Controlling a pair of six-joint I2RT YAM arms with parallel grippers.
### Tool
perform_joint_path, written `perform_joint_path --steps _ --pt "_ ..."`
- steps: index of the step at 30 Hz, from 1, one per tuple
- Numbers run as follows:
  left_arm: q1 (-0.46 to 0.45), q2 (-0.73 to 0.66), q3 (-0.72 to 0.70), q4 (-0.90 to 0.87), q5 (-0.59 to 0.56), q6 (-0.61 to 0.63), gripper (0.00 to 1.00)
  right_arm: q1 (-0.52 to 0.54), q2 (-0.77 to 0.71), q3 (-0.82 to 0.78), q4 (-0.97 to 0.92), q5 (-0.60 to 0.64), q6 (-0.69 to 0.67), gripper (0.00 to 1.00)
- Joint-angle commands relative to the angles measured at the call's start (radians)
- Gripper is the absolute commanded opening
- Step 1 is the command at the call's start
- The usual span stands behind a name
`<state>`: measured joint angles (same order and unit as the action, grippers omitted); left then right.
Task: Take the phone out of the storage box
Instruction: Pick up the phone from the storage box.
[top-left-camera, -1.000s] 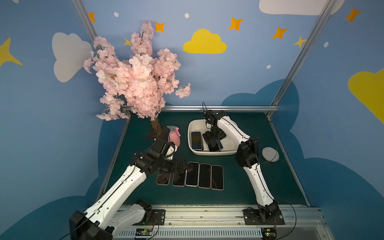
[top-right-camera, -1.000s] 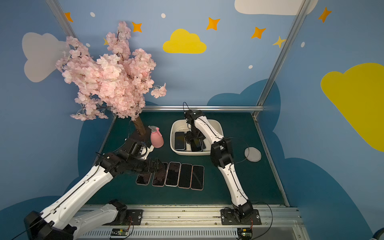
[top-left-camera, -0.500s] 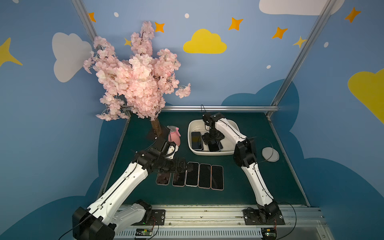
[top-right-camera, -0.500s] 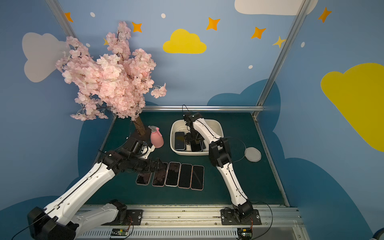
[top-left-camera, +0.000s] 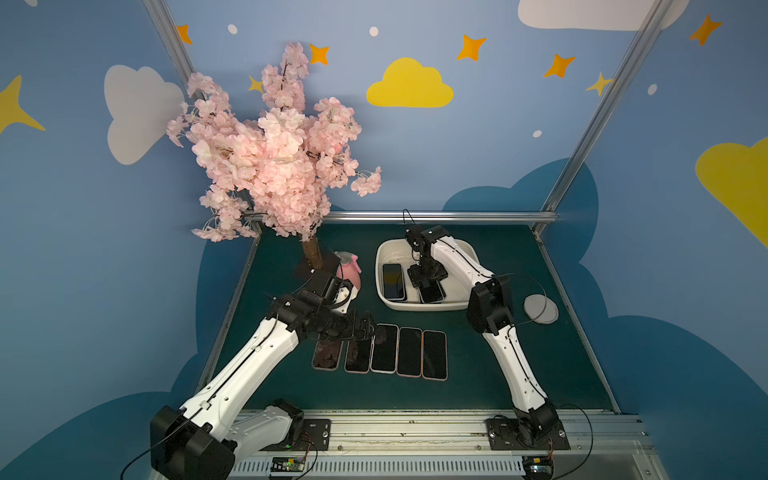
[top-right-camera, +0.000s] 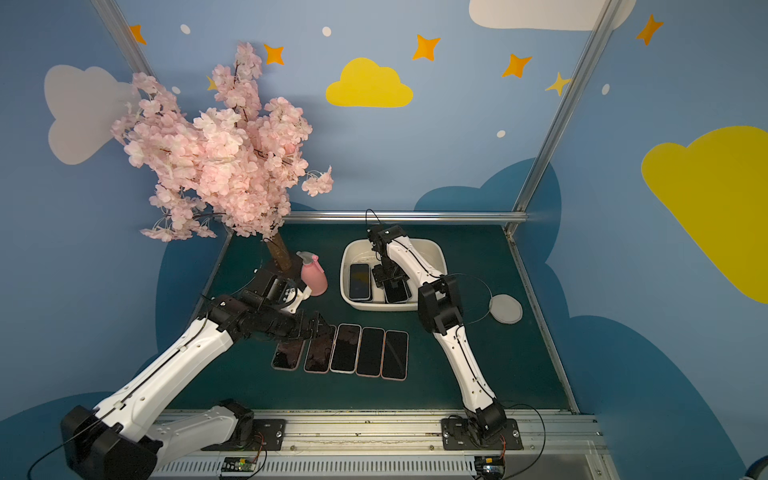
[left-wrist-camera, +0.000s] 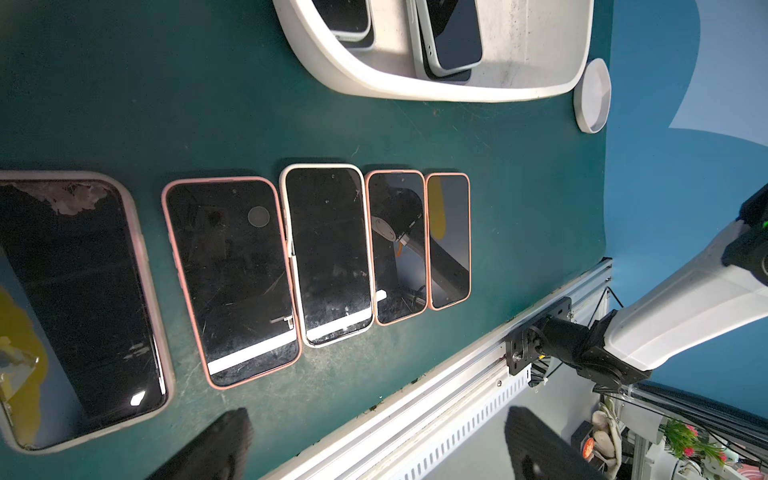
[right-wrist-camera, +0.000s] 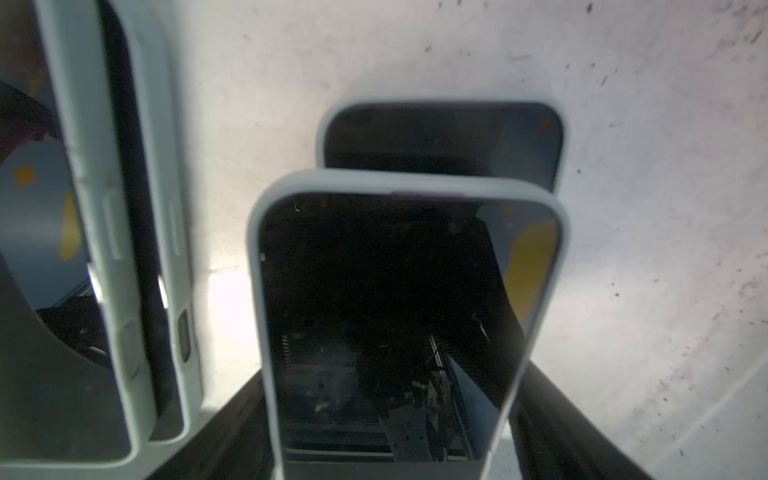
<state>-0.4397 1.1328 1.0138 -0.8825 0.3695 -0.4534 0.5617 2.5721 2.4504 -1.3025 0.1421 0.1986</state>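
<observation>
Now | your right gripper straddles a phone in the storage box, grip unclear | left gripper wide

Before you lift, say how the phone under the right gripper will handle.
Likely stiff: the phone is a flat slab in a pale case. Its glossy screen may be slippery. Stacked on a second phone, it could slide if pushed.

A pink blossom tree stands at the green worktop's ten o'clock corner. A pink spray bottle is just beside its trunk, at three o'clock. A round white dish lies near the three o'clock edge.
</observation>
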Motion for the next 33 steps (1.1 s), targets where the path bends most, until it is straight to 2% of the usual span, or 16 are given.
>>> perform_joint_path --steps 1,10,18,23,28,33 --pt "0.005 -0.001 0.017 -0.019 0.017 0.015 0.99 -0.009 0.013 -0.019 0.003 -0.002 0.0 0.73" --pt "0.007 -0.019 -0.009 0.017 0.023 -0.023 0.99 -0.052 -0.11 0.013 -0.001 0.019 0.012 0.69" --pt "0.007 0.007 -0.025 0.12 0.095 -0.087 0.99 -0.109 -0.257 0.016 -0.003 -0.028 0.021 0.68" --pt "0.001 0.059 -0.02 0.215 0.159 -0.126 0.99 -0.123 -0.391 -0.105 -0.04 -0.071 0.027 0.68" --pt "-0.061 0.131 0.005 0.33 0.178 -0.16 0.99 -0.128 -0.512 -0.241 -0.153 -0.141 0.022 0.67" --pt "-0.142 0.241 0.052 0.41 0.18 -0.179 0.99 -0.11 -0.727 -0.585 -0.089 -0.186 0.057 0.68"
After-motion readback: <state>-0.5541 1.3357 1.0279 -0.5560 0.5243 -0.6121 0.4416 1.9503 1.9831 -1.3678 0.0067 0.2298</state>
